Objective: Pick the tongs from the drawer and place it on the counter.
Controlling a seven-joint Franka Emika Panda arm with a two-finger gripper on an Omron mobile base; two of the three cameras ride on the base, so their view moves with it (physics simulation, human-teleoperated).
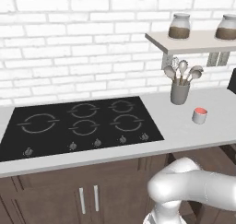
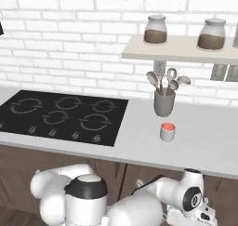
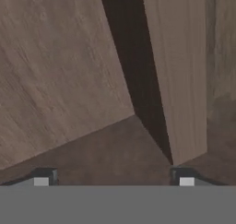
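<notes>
With your jaws released over what looks like the drawer's brown planks, tongs unseen, hunt toward 12 o'clock before lifting to the bench.

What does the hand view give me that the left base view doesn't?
Hand view alone: brown wood panels close up around a dark gap, with the hand's fingertips spread apart over them; no tongs among them. Left base view alone: the counter with cooktop, grey cup of utensils, small red-topped cup, shelf jars. Shared: brown cabinet wood.
</notes>
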